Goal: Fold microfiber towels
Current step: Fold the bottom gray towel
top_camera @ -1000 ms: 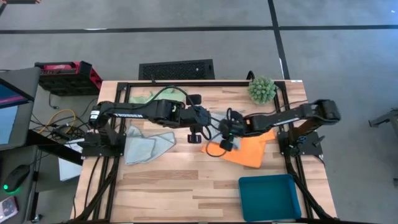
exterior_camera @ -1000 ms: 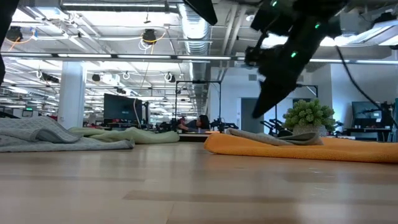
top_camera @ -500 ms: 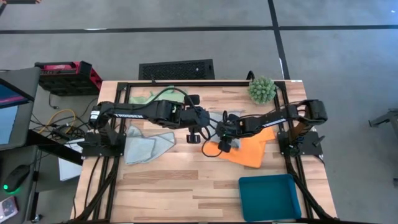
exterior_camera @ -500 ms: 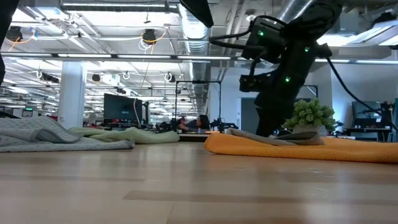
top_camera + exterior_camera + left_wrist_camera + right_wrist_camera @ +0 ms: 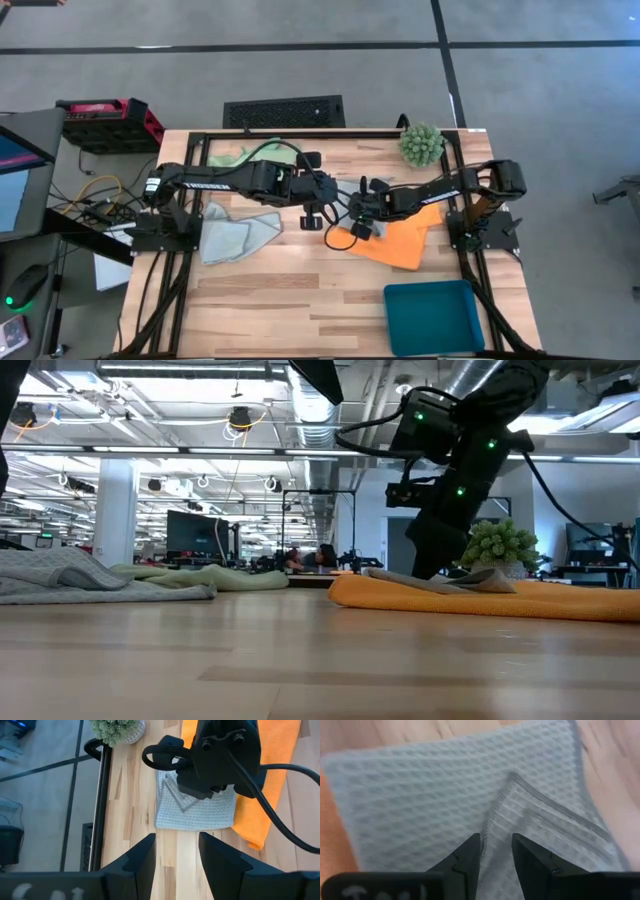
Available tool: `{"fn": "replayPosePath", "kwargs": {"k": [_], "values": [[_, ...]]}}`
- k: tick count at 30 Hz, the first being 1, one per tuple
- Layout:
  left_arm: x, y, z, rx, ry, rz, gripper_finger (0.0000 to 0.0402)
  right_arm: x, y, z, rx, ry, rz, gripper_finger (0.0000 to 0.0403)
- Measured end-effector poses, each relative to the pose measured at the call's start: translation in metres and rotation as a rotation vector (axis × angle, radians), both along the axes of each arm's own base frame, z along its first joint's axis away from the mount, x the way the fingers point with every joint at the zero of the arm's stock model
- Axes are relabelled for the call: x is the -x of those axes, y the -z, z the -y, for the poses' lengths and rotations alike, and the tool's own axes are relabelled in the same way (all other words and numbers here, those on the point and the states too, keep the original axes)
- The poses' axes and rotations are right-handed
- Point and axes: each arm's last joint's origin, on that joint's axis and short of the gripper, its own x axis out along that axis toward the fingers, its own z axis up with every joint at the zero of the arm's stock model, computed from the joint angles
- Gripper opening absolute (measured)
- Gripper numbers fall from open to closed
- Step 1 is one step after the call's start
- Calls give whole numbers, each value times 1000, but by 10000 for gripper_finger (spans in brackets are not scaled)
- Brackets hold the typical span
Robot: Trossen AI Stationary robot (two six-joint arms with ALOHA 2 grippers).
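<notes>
A folded pale blue-grey towel [image 5: 195,812] lies with one side on the spread orange towel [image 5: 405,245] and the other on the wood near the table's middle. My right gripper [image 5: 496,847] stands low over it, fingers narrowly open and pointing down beside its folded-over corner [image 5: 512,780]. It also shows in the low view [image 5: 435,565]. My left gripper [image 5: 176,855] is open and empty, hovering over bare wood just left of that towel. A crumpled pale mint towel [image 5: 235,230] and a light green towel [image 5: 232,156] lie at the table's left. My right gripper comes at the folded blue-grey towel from above, its fingertips [image 5: 472,845] on either side of the top layer's stitched edge. I cannot tell whether they touch the cloth. The towel lies flat.
A spiky green ball plant [image 5: 421,144] stands at the far right corner. A teal tray [image 5: 432,316] sits at the near right. Bare wood lies along the near edge, left of the tray.
My right gripper has come down from a tilted, raised pose to just over the folded blue-grey towel, shifting slightly toward the table's left. The towels have stayed where they were.
</notes>
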Motion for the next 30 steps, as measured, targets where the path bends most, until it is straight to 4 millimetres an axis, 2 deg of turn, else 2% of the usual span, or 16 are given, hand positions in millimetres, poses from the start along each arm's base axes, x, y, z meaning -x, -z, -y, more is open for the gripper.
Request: {"fn": "replayPosePath", "kwargs": {"k": [8, 12, 21, 30], "values": [[0, 0, 0, 0, 0, 0, 142, 7, 1, 3, 104, 65, -64, 132], [0, 0, 0, 0, 0, 0, 142, 9, -5, 5, 111, 75, -47, 130], [0, 0, 0, 2, 0, 0, 142, 29, -30, 8, 207, 190, -59, 128], [0, 0, 0, 4, -1, 1, 142, 45, -31, 10, 281, 318, -130, 127]]}}
